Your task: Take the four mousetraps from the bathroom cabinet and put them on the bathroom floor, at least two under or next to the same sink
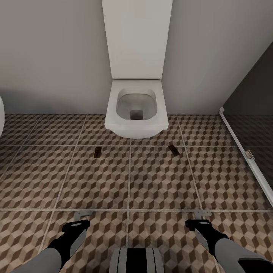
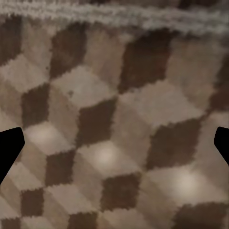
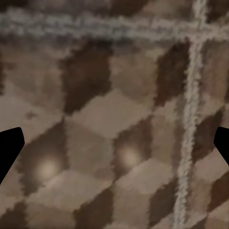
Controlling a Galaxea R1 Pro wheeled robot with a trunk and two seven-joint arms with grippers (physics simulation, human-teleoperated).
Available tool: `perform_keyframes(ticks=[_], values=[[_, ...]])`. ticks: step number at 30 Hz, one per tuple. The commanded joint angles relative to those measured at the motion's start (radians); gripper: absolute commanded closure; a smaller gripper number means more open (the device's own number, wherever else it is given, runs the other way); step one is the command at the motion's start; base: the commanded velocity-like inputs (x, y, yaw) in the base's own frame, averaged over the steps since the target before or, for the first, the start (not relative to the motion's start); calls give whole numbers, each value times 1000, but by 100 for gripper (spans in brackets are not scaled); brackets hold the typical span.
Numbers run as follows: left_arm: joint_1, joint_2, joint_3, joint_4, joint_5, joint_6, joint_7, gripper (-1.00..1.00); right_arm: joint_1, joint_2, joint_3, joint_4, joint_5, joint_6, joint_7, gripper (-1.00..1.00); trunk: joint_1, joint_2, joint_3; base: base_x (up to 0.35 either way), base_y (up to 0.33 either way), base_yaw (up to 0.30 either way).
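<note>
Two mousetraps lie flat on the bathroom floor, one on each side of the toilet's front: the left mousetrap and the right mousetrap. Both are small, dark brown and rectangular. My left gripper and right gripper hang low over the tiles near the bottom of the head view, well short of the traps. In the wrist views, the left gripper and the right gripper are open with nothing but patterned tile between their fingers. The cabinet and the sink are out of view.
A white wall-hung toilet stands straight ahead against the grey wall. A dark glass shower screen with a white frame runs along the right. A white rounded edge pokes in at the far left.
</note>
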State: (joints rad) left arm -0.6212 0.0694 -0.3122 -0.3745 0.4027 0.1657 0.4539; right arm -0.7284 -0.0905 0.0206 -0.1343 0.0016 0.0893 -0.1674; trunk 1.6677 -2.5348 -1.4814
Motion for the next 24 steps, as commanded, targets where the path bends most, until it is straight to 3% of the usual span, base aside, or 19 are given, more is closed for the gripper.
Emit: perform_keyframes(ticks=[1,14,24], values=[[0,1,-8,-3,5,6,7,-100,0,0,2,-2,0,7,-3,-100,0,0,-1,0,0,0],[0,2,-8,-3,5,5,5,-100,0,0,2,-2,1,7,-3,-100,0,0,-1,0,0,0],[0,1,-8,-3,5,9,5,-100,1,1,2,-2,1,7,-3,-100,-5,2,38,0,0,0]])
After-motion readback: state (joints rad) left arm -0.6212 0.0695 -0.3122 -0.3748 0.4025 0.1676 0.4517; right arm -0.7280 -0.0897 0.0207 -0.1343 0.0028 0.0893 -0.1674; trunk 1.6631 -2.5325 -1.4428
